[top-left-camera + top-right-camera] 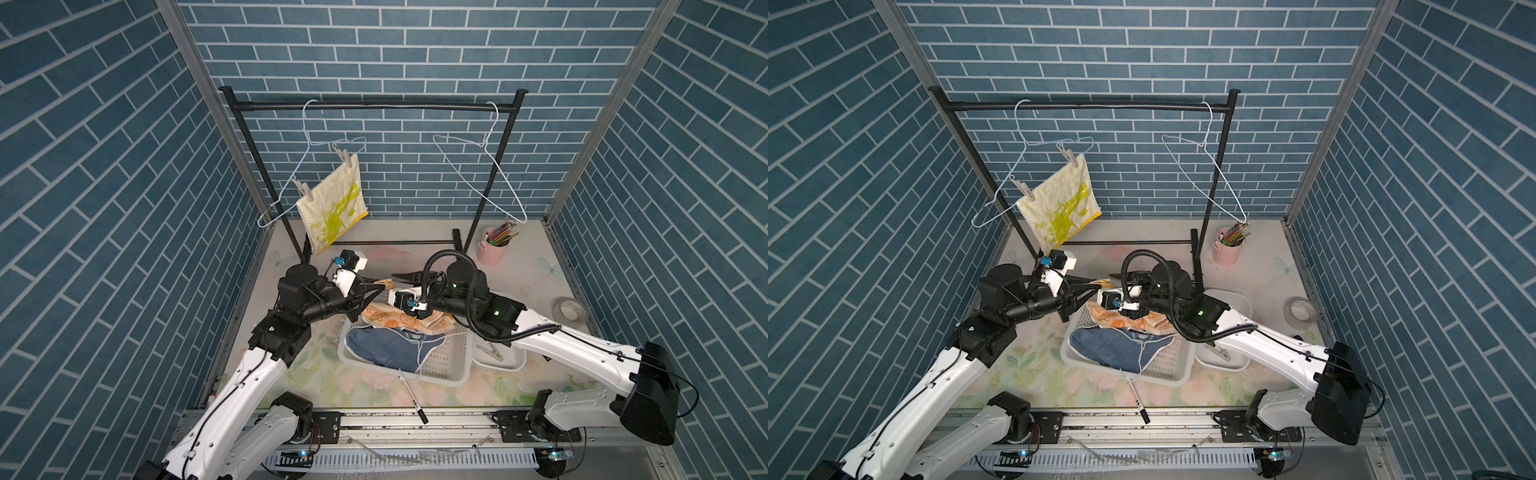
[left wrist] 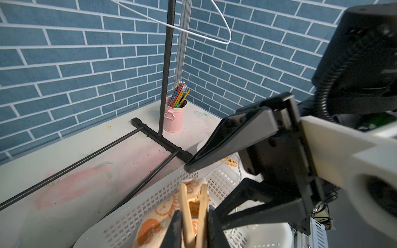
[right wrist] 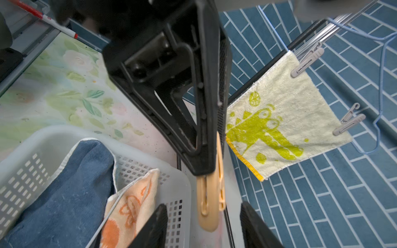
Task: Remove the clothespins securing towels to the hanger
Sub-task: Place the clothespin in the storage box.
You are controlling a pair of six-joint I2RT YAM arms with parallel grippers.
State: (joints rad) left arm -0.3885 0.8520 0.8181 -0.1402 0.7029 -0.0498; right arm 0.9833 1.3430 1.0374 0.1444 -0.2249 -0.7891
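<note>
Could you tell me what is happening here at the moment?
The left gripper is shut on a tan clothespin near the white basket, and the right gripper stands open around it. The blue towel and orange towel lie in the basket. The yellow towel hangs by two grey clothespins, not yet removed.

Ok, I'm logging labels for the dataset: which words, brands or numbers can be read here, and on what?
No text is legible.
marker pen: print on the barrel, too small to read.
blue towel: any lettering too faint to read.
yellow towel: green cartoon print only, no words.
</note>
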